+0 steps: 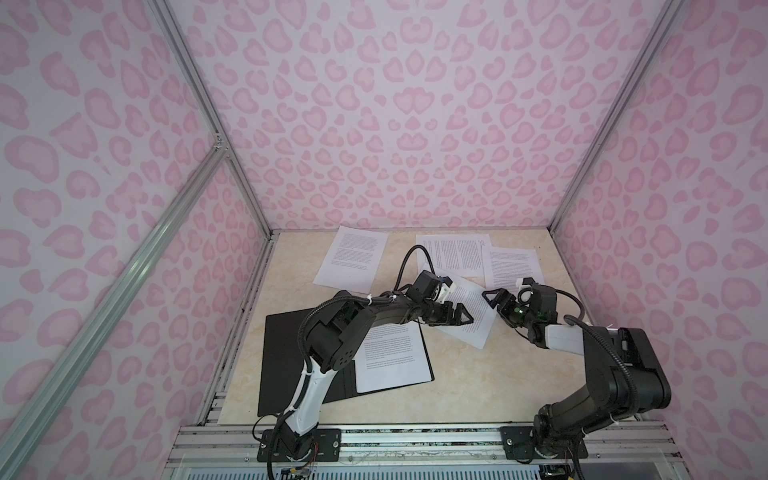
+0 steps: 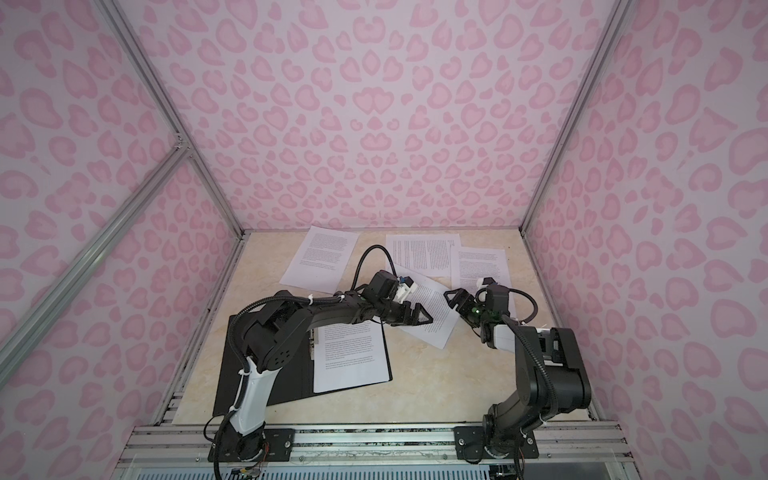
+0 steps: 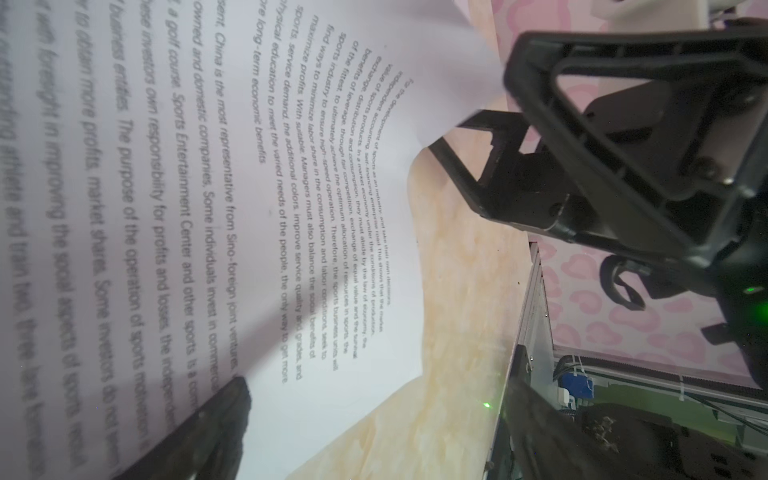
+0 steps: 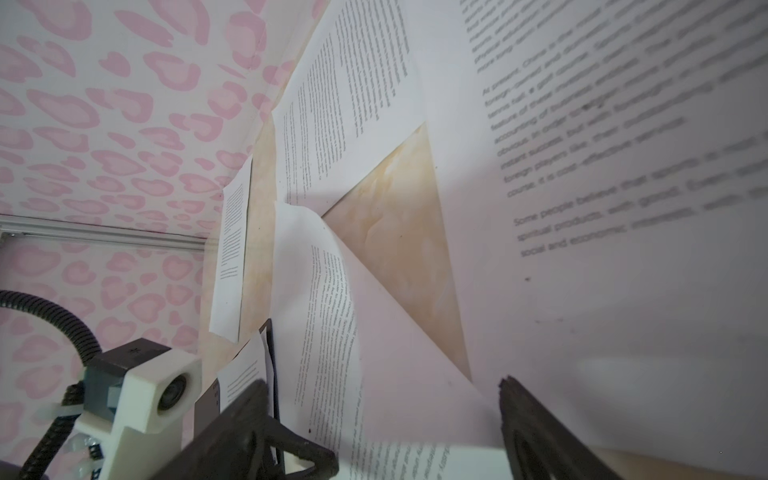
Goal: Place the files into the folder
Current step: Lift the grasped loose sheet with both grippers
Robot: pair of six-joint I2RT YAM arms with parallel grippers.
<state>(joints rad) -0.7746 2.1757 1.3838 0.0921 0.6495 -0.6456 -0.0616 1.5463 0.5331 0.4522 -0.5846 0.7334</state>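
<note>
- So, both top views: the folder [image 1: 282, 365] lies open, black side up, at the lower left of the table [image 1: 457, 386], partly under the left arm. One printed sheet [image 1: 390, 357] lies on its right half.
- Three more sheets sit along the far edge: one at upper left [image 1: 353, 259], one in the middle [image 1: 453, 253], and one [image 1: 515, 266] overlapping it on the right.
- A tilted sheet [image 1: 478, 332] lies mid-table between the two grippers.
- The left gripper [image 1: 459, 318] hangs over that sheet's left side and the right gripper [image 1: 494, 297] is at its upper right corner. From above you can't really tell how wide either pair of jaws stands.
- The left wrist view helps here. One of the left gripper's own fingers [image 3: 216, 415] sits over the print with nothing pinched, jaws spread wide. The right gripper [image 3: 473, 112] shows too, jaws apart, with the sheet's raised corner between them.
- The right wrist view shows what the top views don't: that sheet's corner [image 4: 316, 266] is curled up off the table. The right fingers [image 4: 540, 432] stand well apart either side of its edge, not clamped. The folder's black edge [image 4: 270, 353] shows beyond.
</note>
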